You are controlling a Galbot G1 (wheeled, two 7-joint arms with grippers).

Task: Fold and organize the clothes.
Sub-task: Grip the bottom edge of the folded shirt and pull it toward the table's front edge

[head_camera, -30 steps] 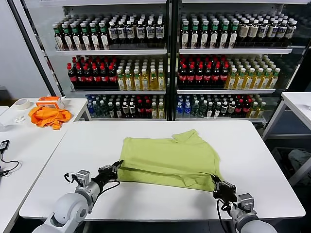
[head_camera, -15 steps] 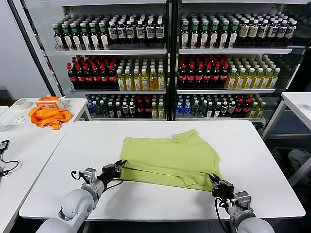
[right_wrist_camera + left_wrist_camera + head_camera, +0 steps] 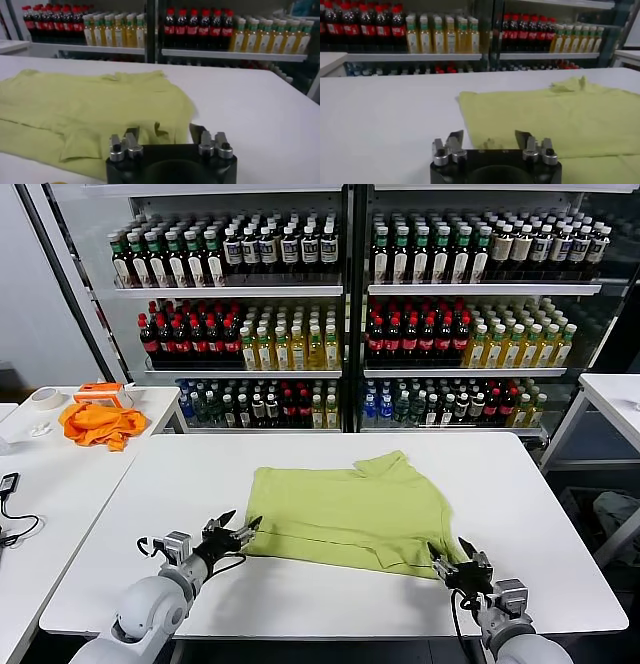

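T-shirt [image 3: 350, 514] lies folded on the white table [image 3: 540, 514], roughly centre, lime yellow-green, one sleeve [image 3: 385, 465] sticking out at the far edge. A folded layer sits along the near edge with a small flap near the right corner.

Left gripper [image 3: 237, 531] sits low at the shirt's near-left corner, fingers spread apart, nothing between them — in the left wrist view [image 3: 489, 141] the fingertips [image 3: 455, 137] straddle the cloth edge without pinching it.

Right gripper [image 3: 459, 553] sits at the near-right corner, also spread wide and holding nothing; the right wrist view [image 3: 165, 134] shows the shirt hem just ahead of the fingertips [image 3: 197, 131], fabric lying loose on the table.

Orange cloth [image 3: 98, 424] bunched on the side table [image 3: 150, 399] to the left, well apart from the shirt — tape roll [image 3: 45, 397] beside it. Bottle shelves [image 3: 340, 314] behind the table.
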